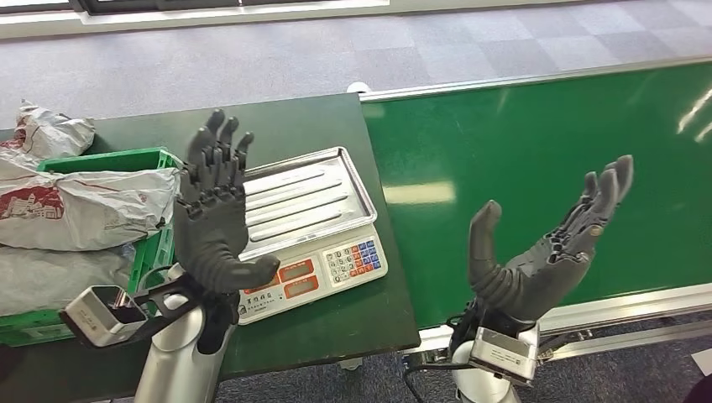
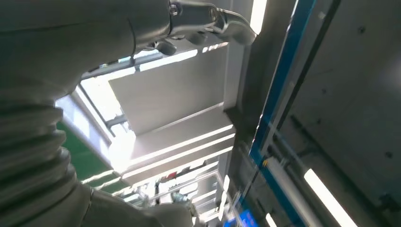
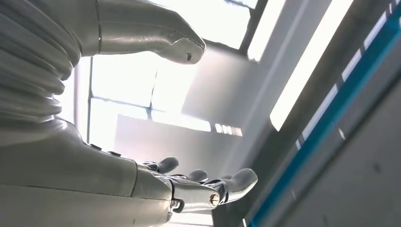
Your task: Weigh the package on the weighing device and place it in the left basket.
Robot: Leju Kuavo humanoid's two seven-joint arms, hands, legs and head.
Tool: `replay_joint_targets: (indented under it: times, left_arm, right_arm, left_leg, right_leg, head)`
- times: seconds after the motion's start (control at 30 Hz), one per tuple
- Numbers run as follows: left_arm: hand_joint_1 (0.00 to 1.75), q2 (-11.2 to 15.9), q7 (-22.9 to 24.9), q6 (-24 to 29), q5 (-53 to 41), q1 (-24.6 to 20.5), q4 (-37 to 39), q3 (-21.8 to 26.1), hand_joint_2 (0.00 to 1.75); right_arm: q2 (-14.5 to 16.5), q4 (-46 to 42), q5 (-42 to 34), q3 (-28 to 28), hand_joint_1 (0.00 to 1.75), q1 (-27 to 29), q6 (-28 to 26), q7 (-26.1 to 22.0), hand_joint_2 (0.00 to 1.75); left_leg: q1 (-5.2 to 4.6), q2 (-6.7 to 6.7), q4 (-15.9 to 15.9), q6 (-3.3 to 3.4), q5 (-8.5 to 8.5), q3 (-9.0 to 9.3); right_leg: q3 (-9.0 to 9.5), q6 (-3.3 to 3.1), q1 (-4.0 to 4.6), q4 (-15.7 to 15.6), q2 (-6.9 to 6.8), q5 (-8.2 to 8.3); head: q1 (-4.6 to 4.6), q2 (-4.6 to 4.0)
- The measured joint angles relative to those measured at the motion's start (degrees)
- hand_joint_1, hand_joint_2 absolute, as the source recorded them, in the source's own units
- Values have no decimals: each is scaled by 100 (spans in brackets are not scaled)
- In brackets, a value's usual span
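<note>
Currently both dark many-fingered hands are lifting palm-up with fingers spread, holding nothing: the left hand [image 1: 217, 220] over the silver-trayed weighing scale [image 1: 312, 225], the right hand [image 1: 546, 252] over the green conveyor belt [image 1: 537, 168]. Crumpled grey plastic packages [image 1: 80, 206] are lying in the green plastic basket [image 1: 155, 252] beside the scale.

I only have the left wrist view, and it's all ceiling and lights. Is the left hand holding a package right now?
Observer: No. In the head view the left hand is raised with fingers spread, holding nothing.
Operator: Is there anything on the scale?
Observer: The scale has a bare steel tray; no package lies on it.
Operator: And the right hand?
Observer: The right hand is also open, palm up above the green conveyor belt, which has no package on its visible part.
Operator: Where are the packages, then?
Observer: Grey bagged packages are piled in and over the green basket, beside the left hand.
</note>
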Motion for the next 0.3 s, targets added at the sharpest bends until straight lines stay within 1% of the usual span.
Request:
replay_joint_targets:
  times: [0.07, 0.23, 0.3]
  left_arm:
    - [0, -37, -49, 117, -48, 103, 235, -166, 175]
    - [0, -107, 26, 1056, -115, 226, 540, -238, 175]
    - [0, -113, 45, 1245, -125, 262, 575, -237, 175]
  right_arm:
    - [-55, 49, -39, 134, 0, 118, 77, 50, 175]
    - [-128, 249, 97, 277, 0, 250, 68, 236, 175]
    - [-145, 318, 122, 306, 0, 263, 66, 270, 175]
  left_leg:
    - [0, 0, 0, 0, -3, -2]
    - [1, 0, -1, 0, -5, -3]
    - [2, 0, -1, 0, -5, -3]
  right_leg:
    - [-1, 1, 0, 0, 0, -1]
    - [-3, 3, 1, 0, 0, -5]
    - [-3, 2, 2, 0, 0, -5]
  head:
    - [0, 0]
    - [0, 0]
    - [0, 0]
